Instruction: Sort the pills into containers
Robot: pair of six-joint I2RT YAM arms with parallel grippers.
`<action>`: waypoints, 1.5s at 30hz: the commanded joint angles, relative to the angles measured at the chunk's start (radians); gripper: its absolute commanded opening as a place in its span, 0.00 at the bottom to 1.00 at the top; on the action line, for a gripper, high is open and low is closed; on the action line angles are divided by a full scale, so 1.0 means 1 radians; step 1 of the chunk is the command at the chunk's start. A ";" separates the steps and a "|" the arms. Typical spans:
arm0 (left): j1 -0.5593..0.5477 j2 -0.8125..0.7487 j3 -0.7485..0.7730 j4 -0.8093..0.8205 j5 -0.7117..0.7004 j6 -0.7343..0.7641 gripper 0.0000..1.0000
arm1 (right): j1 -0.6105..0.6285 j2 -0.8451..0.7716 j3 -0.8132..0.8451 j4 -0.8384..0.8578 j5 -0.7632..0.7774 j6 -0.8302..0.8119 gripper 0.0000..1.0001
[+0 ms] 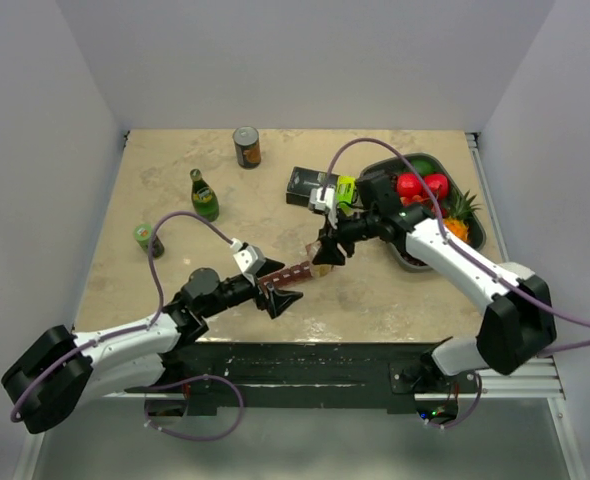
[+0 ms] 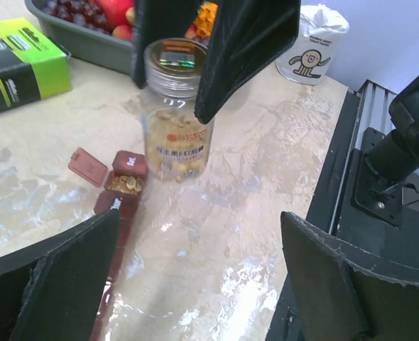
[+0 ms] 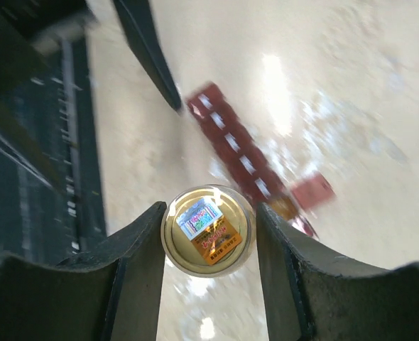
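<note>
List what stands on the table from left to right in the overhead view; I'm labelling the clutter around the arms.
In order: small green-lidded jar → green glass bottle → drink can → black-and-green box → grey fruit tray.

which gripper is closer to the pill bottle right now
Right. The right gripper is closed around the cap of the pill bottle. The left gripper is open and apart from the bottle, down at the far end of the red pill strip.
</note>
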 commanded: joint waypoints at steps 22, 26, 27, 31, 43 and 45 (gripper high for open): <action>0.011 0.039 0.395 -0.823 -0.159 0.700 1.00 | -0.414 -0.253 -0.451 0.203 0.275 -0.232 0.25; 0.012 0.072 0.368 -0.794 -0.138 0.699 1.00 | -0.434 -0.249 -0.449 0.164 0.231 -0.262 0.45; 0.011 0.081 0.366 -0.794 -0.122 0.697 1.00 | -0.437 -0.247 -0.445 0.154 0.222 -0.265 0.51; 0.015 0.120 0.360 -0.748 -0.081 0.720 1.00 | -0.443 -0.250 -0.417 0.092 0.182 -0.282 0.74; 0.017 0.264 0.343 -0.665 0.047 0.823 0.97 | -0.441 -0.275 -0.218 -0.046 -0.074 -0.302 0.99; 0.023 0.296 0.352 -0.659 0.047 0.837 0.95 | -0.425 -0.218 -0.161 -0.041 -0.165 -0.255 0.99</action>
